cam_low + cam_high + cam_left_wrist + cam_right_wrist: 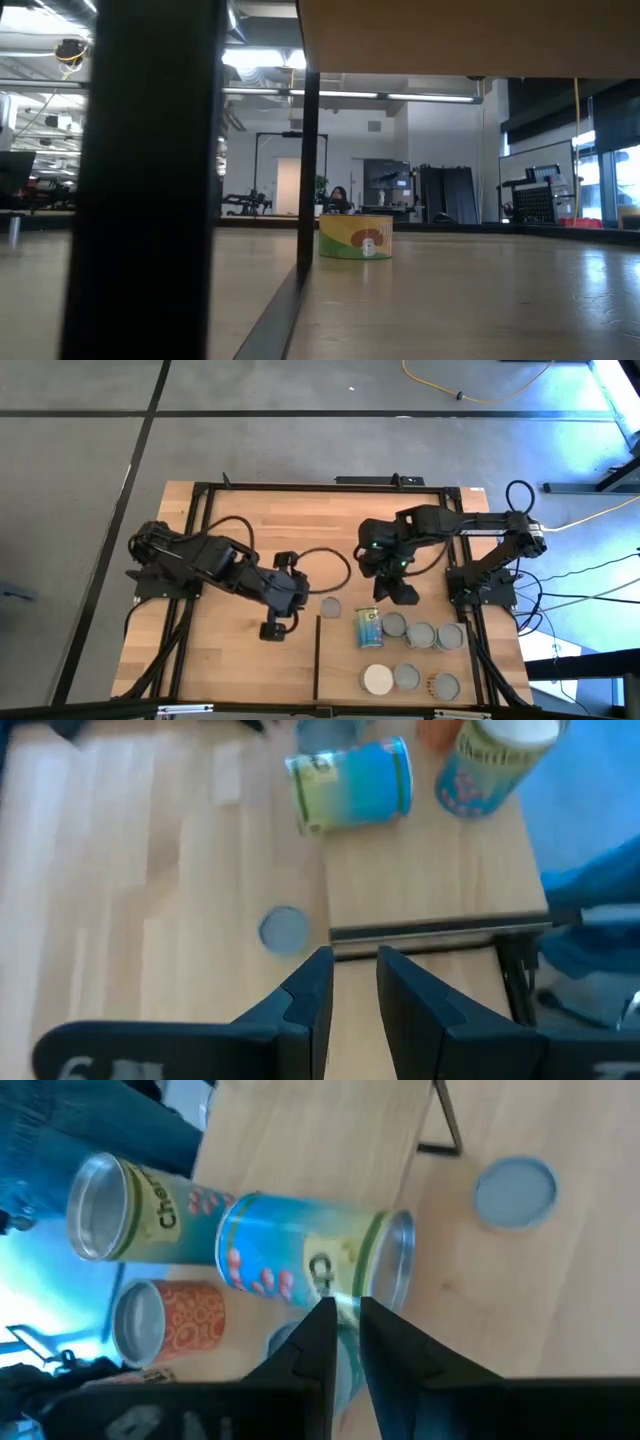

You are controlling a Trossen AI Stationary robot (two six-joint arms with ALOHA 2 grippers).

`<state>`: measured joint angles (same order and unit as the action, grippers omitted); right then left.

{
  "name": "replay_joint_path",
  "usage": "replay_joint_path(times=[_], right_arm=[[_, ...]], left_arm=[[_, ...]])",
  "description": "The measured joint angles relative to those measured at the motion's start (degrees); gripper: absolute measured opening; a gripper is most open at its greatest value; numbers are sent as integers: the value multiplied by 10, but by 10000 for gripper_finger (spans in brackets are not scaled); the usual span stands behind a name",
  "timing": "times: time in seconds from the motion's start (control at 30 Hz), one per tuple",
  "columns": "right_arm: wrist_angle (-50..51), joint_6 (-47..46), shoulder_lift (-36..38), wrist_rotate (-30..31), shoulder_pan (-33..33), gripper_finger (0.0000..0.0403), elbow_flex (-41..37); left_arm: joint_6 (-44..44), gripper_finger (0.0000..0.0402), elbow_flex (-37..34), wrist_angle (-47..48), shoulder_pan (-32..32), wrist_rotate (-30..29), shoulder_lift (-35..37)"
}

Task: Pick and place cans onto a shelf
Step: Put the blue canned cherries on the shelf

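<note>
1. The cans sit in the tabletop's near right part, on the shelf (345, 665), a pale panel whose dark edge strip runs toward the near edge.
2. One blue can (368, 627) lies on its side, closest to that strip; three upright cans (421, 634) stand in a row beside it toward the right edge, and three more (407, 678) (one white-topped) stand nearer the near edge.
3. A lone flat grey can (330, 606) sits on the plank tabletop, just off the shelf.
4. The right gripper (392, 594) hangs just beyond the lying can, fingers nearly together with only a thin slit between them, holding nothing.
5. The left gripper (274, 629) waits left of the strip over bare planks, fingers slightly parted, empty.
</note>
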<state>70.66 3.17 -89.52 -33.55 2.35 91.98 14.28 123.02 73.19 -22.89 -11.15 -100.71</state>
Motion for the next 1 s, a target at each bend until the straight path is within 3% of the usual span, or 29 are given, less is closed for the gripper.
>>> replay_joint_path(times=[0.53,0.83,1.0], right_arm=[[-66,90,0,-119,-62,51,-90],[-112,93,0,-188,-80,51,-144],[-116,93,0,-188,-81,51,-147]], left_arm=[[6,73,0,-3,32,-15,16],[6,73,0,-3,38,-15,16],[4,73,0,-3,47,-14,16]])
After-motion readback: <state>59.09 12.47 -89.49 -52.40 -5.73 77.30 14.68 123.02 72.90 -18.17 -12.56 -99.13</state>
